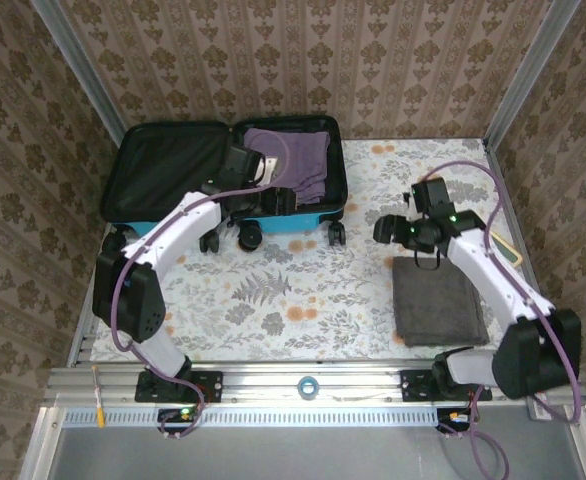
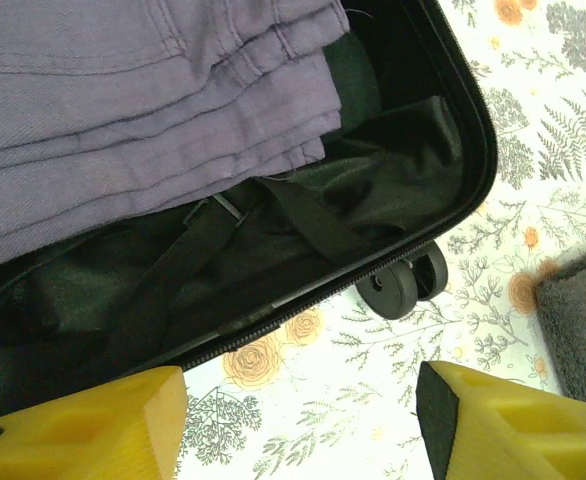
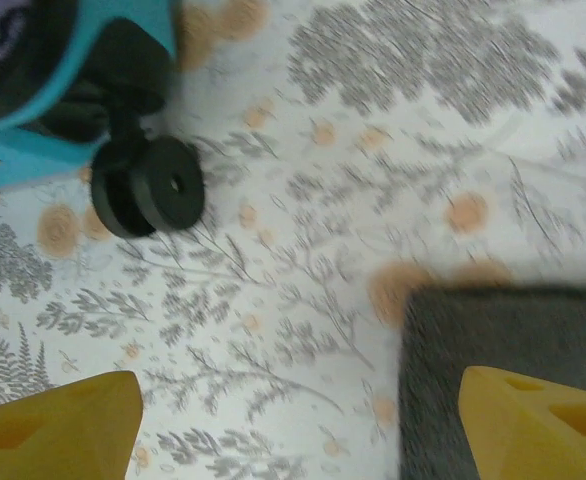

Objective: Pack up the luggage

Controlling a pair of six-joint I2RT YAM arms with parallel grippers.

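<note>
- Top view: one luggage lies open and flat at the far left of the counter, its back edge close to the wallpapered wall.
- Its left half is bare black lining. Its right half holds one pile of folded purple clothes.
- Four black wheels show along its near turquoise edge.
- The left gripper hangs over the near edge of the case's right half, and the right gripper hovers just off the case's near right corner.
- One folded grey cloth lies flat on the right side, near the right gripper and well apart from the case.
- A broad stretch of bare floral counter is open between the case and the near rail.
- Left wrist view: the left gripper has its yellow fingers spread apart with nothing between them.
- Below them are the purple clothes, black straps across the lining, the zip rim of the luggage and one twin wheel.
- The grey cloth shows at the right edge, with bare counter between it and the wheel.
- Right wrist view, blurred: the right gripper has its fingers apart and empty.
- One twin wheel sits under the turquoise corner of the luggage, and a corner of the grey cloth lies lower right, with open counter between them.
</note>
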